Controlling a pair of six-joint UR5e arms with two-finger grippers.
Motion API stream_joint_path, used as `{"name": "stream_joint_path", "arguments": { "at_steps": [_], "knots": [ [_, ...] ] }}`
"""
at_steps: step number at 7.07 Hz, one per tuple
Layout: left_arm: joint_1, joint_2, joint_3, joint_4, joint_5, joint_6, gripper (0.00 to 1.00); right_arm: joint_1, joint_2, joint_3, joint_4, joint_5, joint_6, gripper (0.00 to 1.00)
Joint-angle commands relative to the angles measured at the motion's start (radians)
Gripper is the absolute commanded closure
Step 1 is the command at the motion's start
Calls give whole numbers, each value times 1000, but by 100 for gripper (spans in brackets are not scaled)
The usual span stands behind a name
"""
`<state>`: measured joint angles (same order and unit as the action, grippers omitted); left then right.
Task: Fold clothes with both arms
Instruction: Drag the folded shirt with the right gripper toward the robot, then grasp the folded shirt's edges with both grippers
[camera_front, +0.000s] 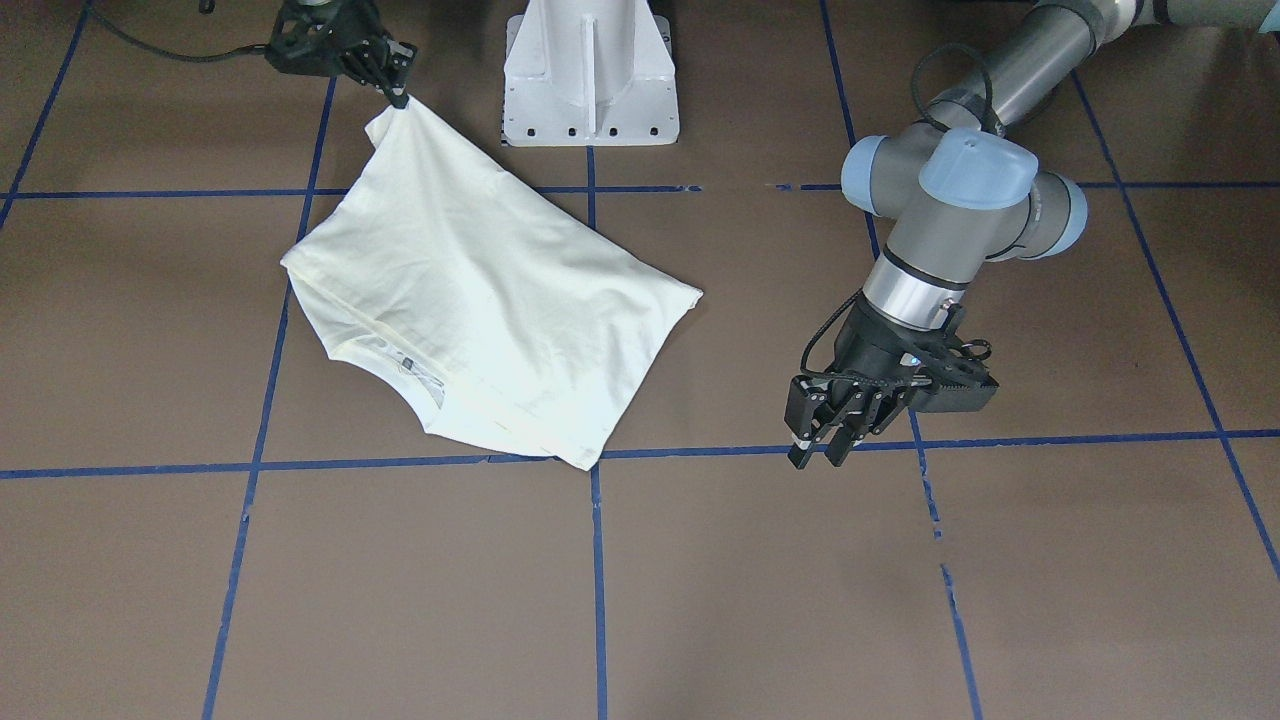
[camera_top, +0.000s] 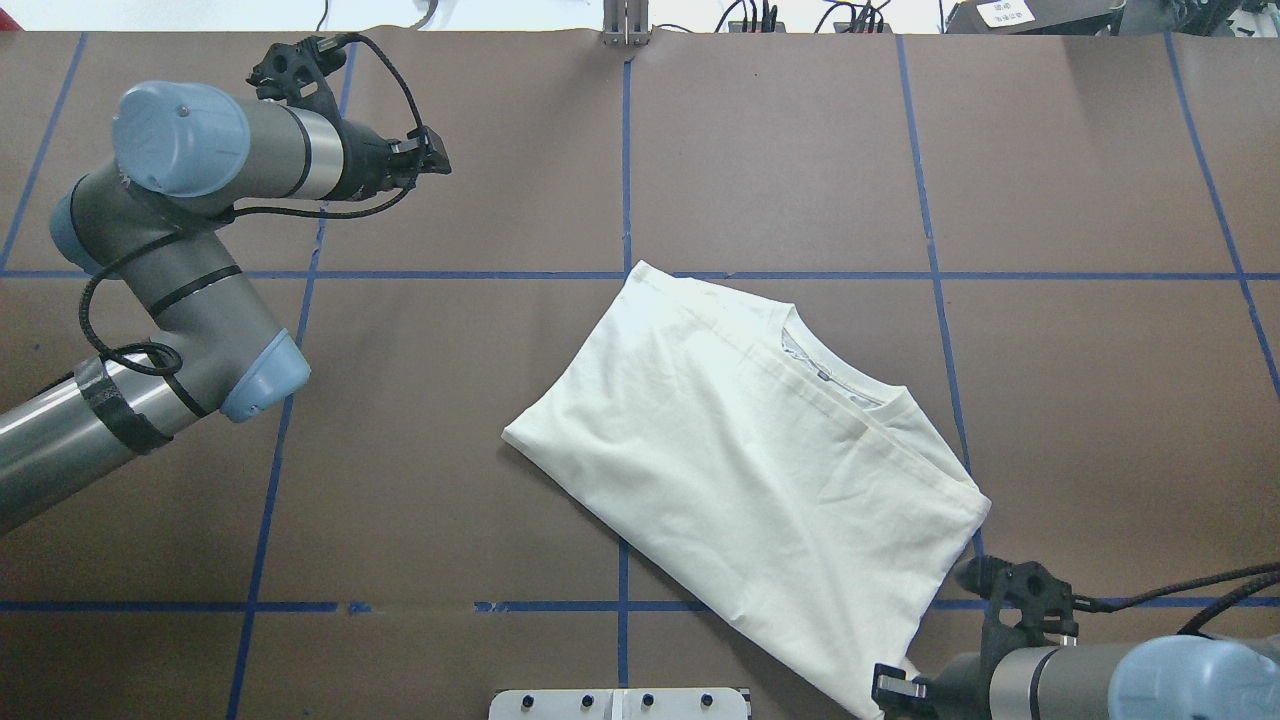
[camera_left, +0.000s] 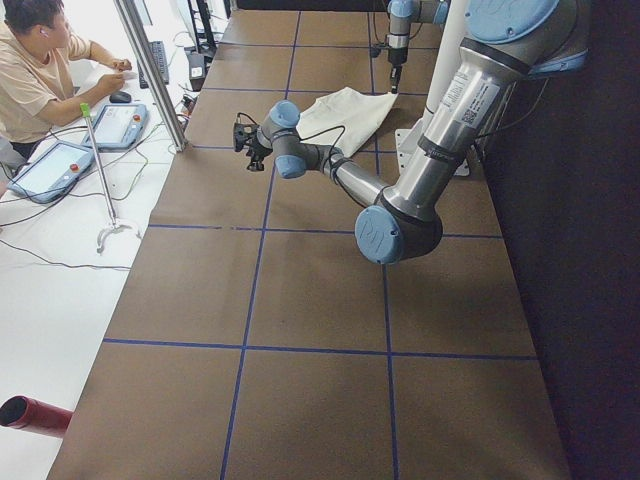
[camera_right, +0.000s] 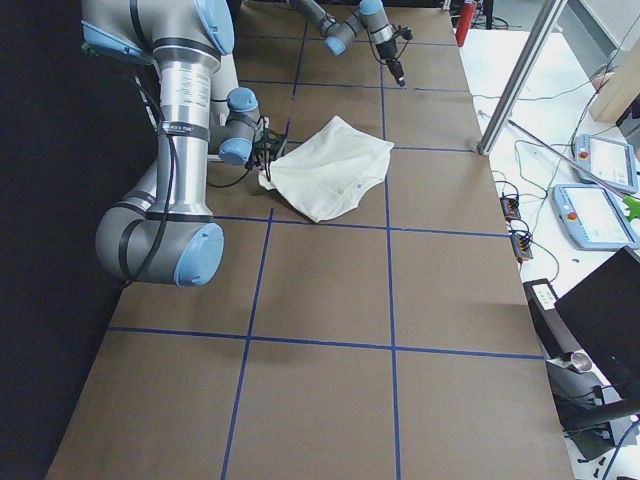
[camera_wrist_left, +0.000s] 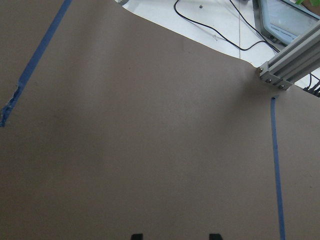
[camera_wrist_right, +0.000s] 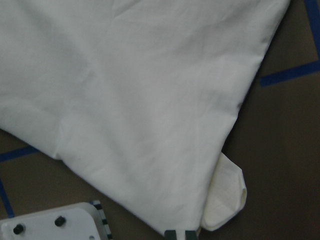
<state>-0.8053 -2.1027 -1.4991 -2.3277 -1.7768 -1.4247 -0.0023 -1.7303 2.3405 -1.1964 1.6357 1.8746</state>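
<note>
The right end effector (camera_front: 398, 98) pinches a corner of the folded T-shirt (camera_front: 480, 290) lying on the surface (camera_front: 900, 600). The left end effector (camera_front: 818, 452) hovers spread, well apart. That seemingly thin pinch could slip, undoing the fold.

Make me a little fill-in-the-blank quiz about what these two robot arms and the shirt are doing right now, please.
1. The right gripper pinches one ____ of the T-shirt.
2. The left gripper hangs over bare table, away from the cloth, holding ____.
3. The tape lines that mark a grid on the table are coloured ____.

Missing words: corner; nothing; blue.
</note>
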Motion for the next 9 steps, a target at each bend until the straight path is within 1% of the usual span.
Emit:
{"name": "stream_joint_path", "arguments": {
  "at_steps": [1, 2, 3, 4, 5, 6, 7, 8, 9],
  "knots": [
    [27, -5, -48, -16, -13, -106, 37, 0, 2, 19, 0, -5, 15, 0],
    [50, 16, -97, -12, -155, -108, 37, 89, 14, 20, 0, -5, 15, 0],
    [51, 39, -152, -10, -214, -123, 29, 161, 79, 19, 1, -5, 14, 0],
    [104, 81, -227, 11, -211, -263, 28, 247, 130, 10, -5, -2, 6, 0],
    [156, 84, -263, 60, -192, -348, 27, 345, 136, -13, -3, 0, 0, 0],
    [216, 82, -286, 190, -178, -374, 27, 425, 176, -59, -3, 9, -59, 0],
    [274, 78, -290, 287, -92, -378, 27, 473, 210, -103, -5, 9, -111, 0],
    [355, 78, -264, 316, -35, -393, 26, 481, 212, -131, -2, 9, -114, 0],
    [365, 69, -241, 338, -33, -420, 27, 481, 218, -135, -2, 7, -114, 0]
  ]
}}
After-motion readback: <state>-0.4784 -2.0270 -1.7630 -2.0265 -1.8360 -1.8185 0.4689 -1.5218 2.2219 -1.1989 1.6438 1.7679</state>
